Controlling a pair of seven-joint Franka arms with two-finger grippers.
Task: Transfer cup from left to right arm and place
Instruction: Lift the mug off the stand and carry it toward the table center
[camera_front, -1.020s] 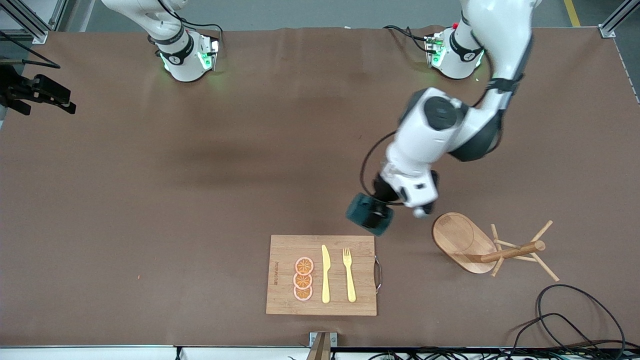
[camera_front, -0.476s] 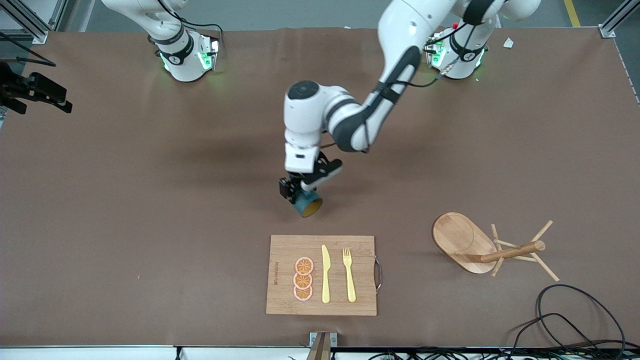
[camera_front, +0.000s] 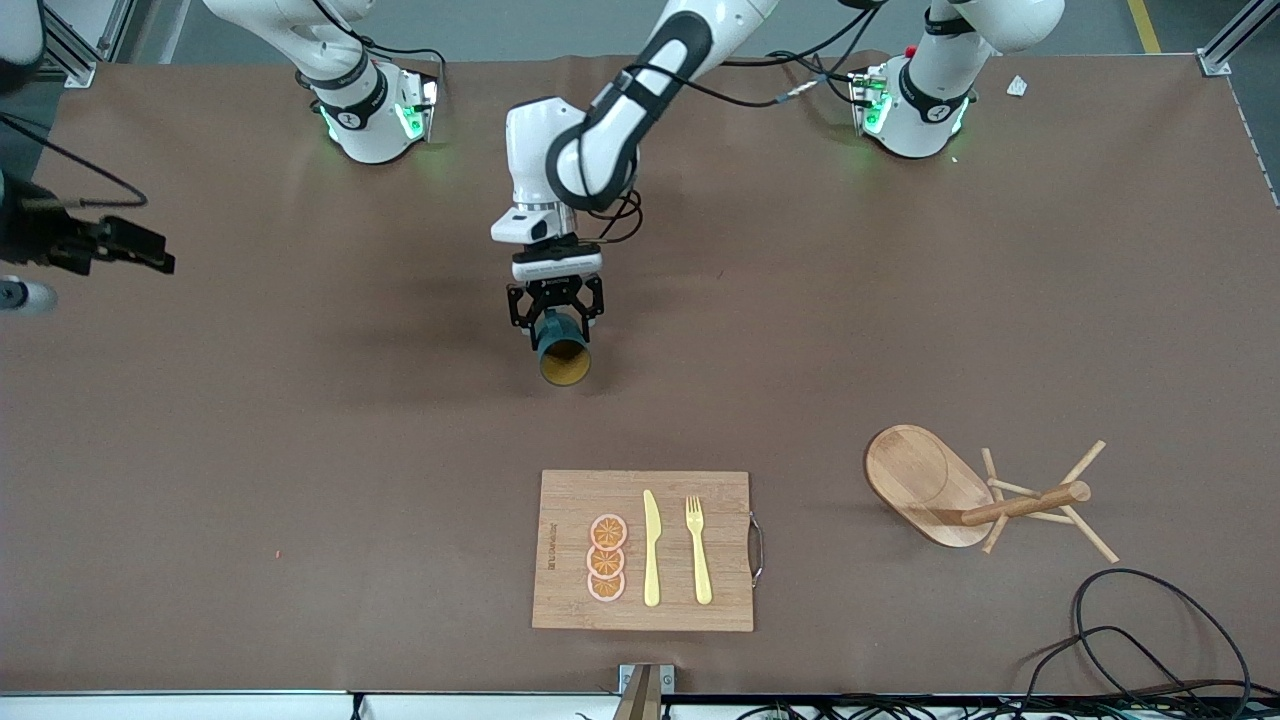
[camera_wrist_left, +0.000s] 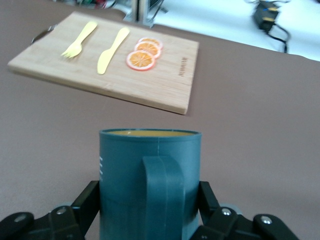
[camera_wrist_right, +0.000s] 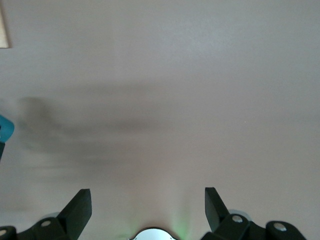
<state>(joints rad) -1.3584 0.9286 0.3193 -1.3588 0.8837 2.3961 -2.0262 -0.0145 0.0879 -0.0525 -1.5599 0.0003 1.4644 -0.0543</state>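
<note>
The cup, dark teal with an ochre inside, hangs on its side in the air, its mouth turned toward the front camera. My left gripper is shut on its sides, over bare table between the cutting board and the arms' bases. In the left wrist view the cup fills the space between the fingers, handle facing the camera. My right gripper hovers at the table's edge at the right arm's end. It is open with nothing between its fingers, and a sliver of the cup shows at that view's edge.
A wooden cutting board lies near the front edge, carrying orange slices, a yellow knife and a yellow fork. A wooden stand stands upright toward the left arm's end. Black cables loop at the near corner.
My left arm swung the cup from beside the wooden stand to over the table's middle, turning its mouth toward the front camera. My right gripper shifted a little along the table's edge.
</note>
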